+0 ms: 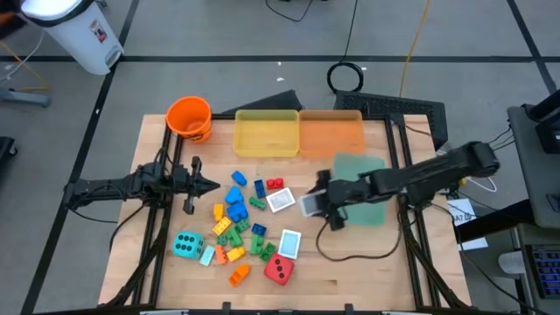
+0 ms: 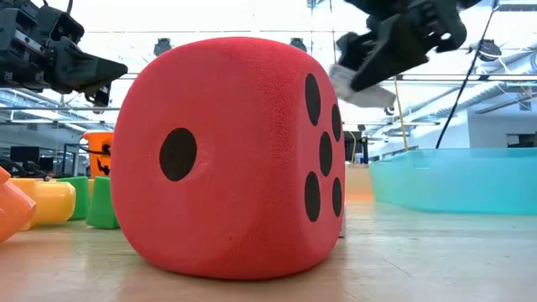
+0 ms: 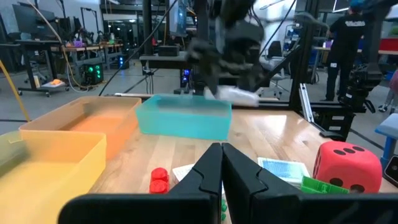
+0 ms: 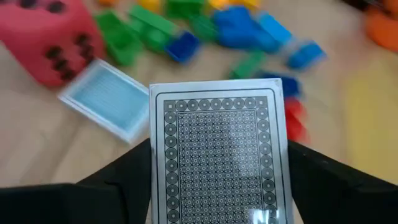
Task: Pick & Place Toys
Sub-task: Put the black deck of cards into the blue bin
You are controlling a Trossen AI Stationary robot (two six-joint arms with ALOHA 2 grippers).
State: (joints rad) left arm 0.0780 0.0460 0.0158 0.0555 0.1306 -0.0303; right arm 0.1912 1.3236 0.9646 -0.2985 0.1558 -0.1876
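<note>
Card back fills the right wrist view: the right claw [image 4: 217, 180] pinches a white playing card [image 4: 217, 155] between its two dark fingers, the card's long axis running out along the fingers, its patterned back toward the camera. From above, that claw [image 1: 313, 204] hangs over the surface [image 1: 350, 262] just beside the near-left corner of the green tray [image 1: 360, 188], so the tray lies right next to the card, on the side toward the arm's own base. Judging by that, the coming move is a short carry over the tray's rim before letting go; the card's flat face should come down level or it may catch on the wall.

Just past the card, on the wood, lie a second playing card [image 1: 282, 201] and a third [image 1: 290, 242], the red die [image 1: 279, 269], and the scatter of plastic bricks [image 1: 236, 206] in blue, green, yellow and orange. The cyan die [image 1: 186, 245] sits farther toward the left arm. The right arm is plainly the nearer one to the tray.

Farther off, the left claw [image 1: 208, 184] waits pressed together, held above the surface beside the bricks, pointing toward them. Beyond stand the yellow tray [image 1: 265, 133], the orange tray [image 1: 331, 131] and the orange bucket [image 1: 189, 118].

No brand, label or writing can be read on the card, toys or trays; the card shows only a pattern.
</note>
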